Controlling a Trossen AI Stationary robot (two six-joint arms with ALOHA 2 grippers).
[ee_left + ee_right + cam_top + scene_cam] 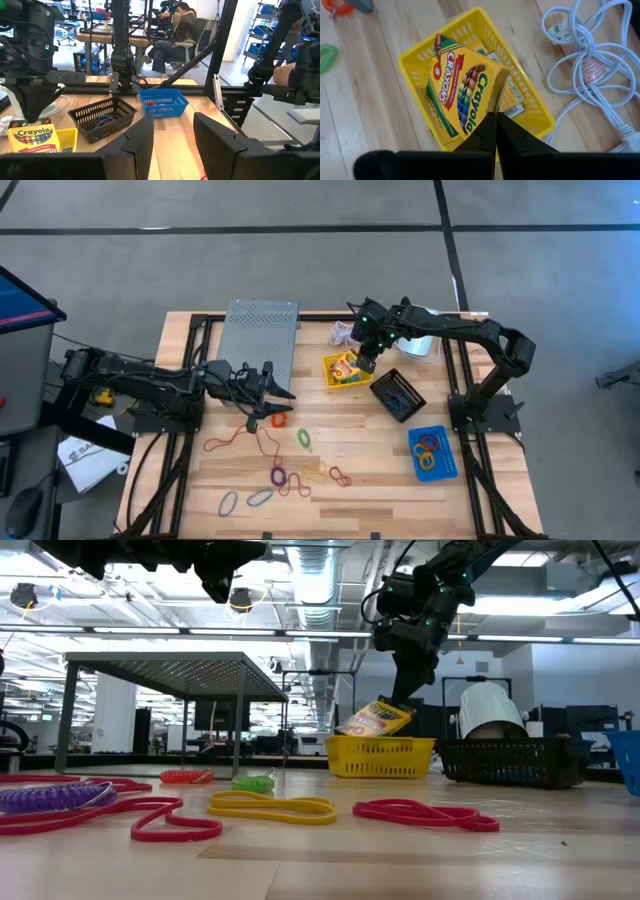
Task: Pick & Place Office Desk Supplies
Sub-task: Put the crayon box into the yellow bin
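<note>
Right gripper (495, 122) pinches a yellow Crayola crayon box (462, 90) over the yellow slotted plastic tray (415, 62). Left gripper (277, 395), fingers apart and empty, hovers left of it.

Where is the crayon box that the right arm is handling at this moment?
In the high view the crayon box lies tilted in the yellow tray at the table's back middle, beside the black mesh tray, with the right gripper shut at its edge.

Crayon box (462, 92) covers most of the yellow tray's (532, 107) interior; boxes beneath it show only partly, their count indeterminable.
</note>
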